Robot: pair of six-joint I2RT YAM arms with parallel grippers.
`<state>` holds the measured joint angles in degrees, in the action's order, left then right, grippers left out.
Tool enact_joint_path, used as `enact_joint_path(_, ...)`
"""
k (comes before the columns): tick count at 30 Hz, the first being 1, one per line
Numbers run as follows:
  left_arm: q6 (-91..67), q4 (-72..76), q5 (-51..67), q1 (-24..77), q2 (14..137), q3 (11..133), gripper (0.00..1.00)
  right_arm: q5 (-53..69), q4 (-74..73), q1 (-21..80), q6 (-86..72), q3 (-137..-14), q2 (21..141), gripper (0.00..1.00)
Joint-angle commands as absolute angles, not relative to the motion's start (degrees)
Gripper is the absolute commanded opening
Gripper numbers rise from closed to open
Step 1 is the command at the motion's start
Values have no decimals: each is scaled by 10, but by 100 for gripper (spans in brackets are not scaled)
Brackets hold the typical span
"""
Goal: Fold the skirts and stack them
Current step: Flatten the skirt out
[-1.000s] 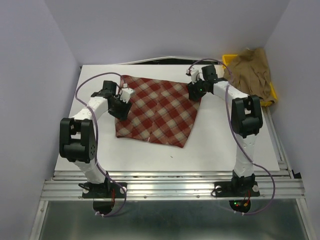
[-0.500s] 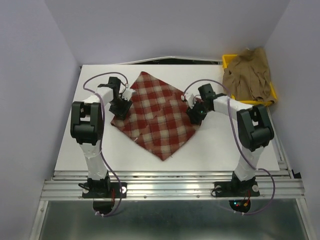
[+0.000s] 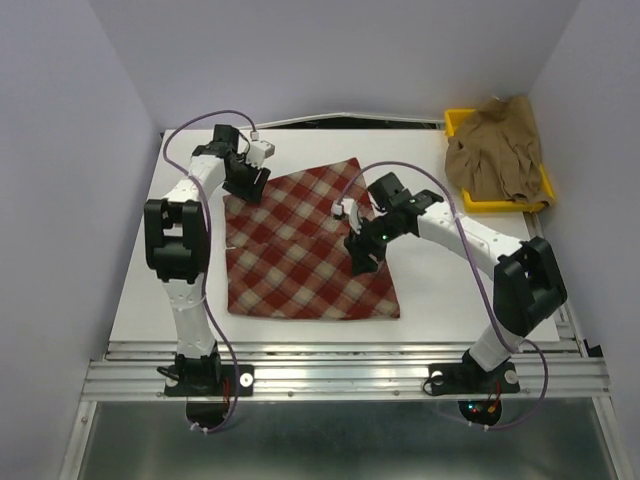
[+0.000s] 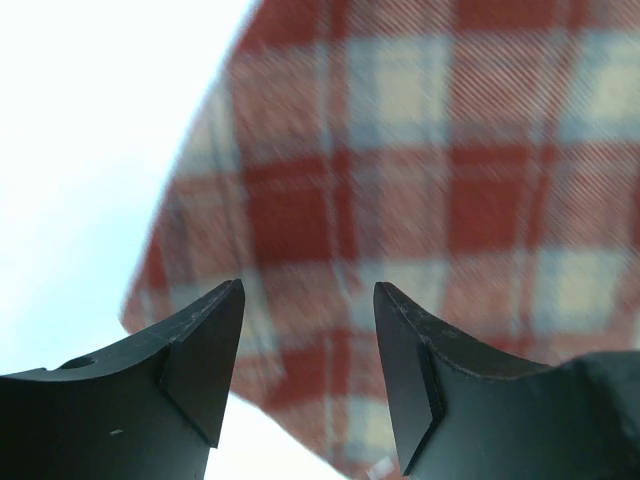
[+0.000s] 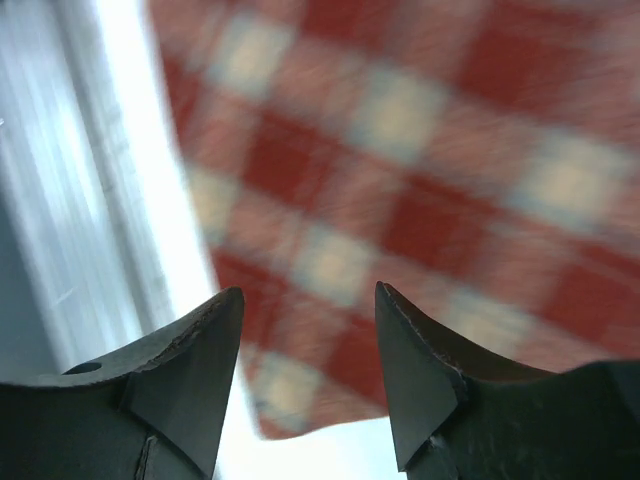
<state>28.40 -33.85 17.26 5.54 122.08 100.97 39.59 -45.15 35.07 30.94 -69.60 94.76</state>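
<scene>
Red-and-cream checks mark the plaid skirt (image 3: 305, 250), which lies spread flat in the middle of the white counter (image 3: 450, 290). It is roughly four-cornered, with its near edge running along 6 o'clock. Seen from above, the left fingers (image 4: 200, 360) sit over the skirt's 11 o'clock corner. The wrist view shows them apart with nothing between them, checked cloth below and bare counter to one side. The right fingers (image 5: 420, 370) are over the skirt just inside its 3 o'clock edge, also apart and holding nothing, with the plaid blurred beneath. The right pair does not touch the cloth; whether the left pair touches it cannot be told. The tan-brown skirt (image 3: 495, 150) lies crumpled in a yellow tray (image 3: 497, 206) at 2 o'clock on the counter, well apart from both pairs of fingers.
</scene>
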Motion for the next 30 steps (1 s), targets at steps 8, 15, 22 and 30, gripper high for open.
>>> enact_joint_path(8, 336, -339, 243, 70, 1027, 760, 61, 257, -309, 296, 270, -781, 1091, 58)
enact_joint_path(15, 363, -308, 214, 101, 998, 650, 60, 231, -315, 296, 305, -716, 1110, 57)
enact_joint_path(22, 362, -280, 191, 181, 1002, 599, 57, 268, -415, 296, 361, -633, 1050, 51)
enact_joint_path(30, 402, -339, 270, 228, 977, 597, 57, 319, -504, 296, 410, -637, 957, 51)
